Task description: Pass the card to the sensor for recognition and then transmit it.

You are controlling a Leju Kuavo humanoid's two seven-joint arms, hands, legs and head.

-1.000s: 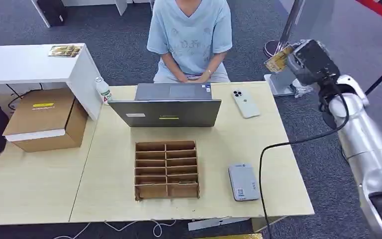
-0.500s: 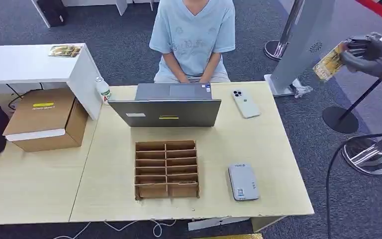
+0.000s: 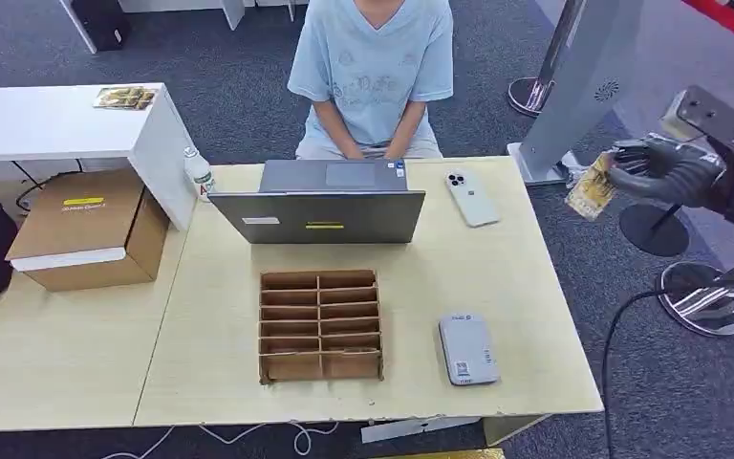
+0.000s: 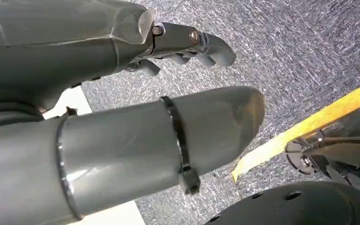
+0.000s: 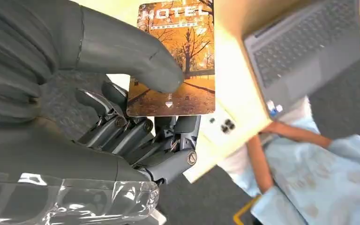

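Right hand [image 3: 664,172] aloft, pinching card [image 3: 591,187]

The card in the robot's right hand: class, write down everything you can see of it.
The card is a thin, glossy rectangle printed with an orange autumn scene of bare trees, the word HOTEL across one end and a small white arrow near the other. The right hand pinches it flat between its thumb and fingers. In the head view it hangs in the air off the table's right edge, above the carpet, touching nothing else.

One laptop [image 3: 330,203], one phone [image 3: 471,198], one card [image 3: 591,186] in hand, two cardboard boxes [image 3: 84,229].
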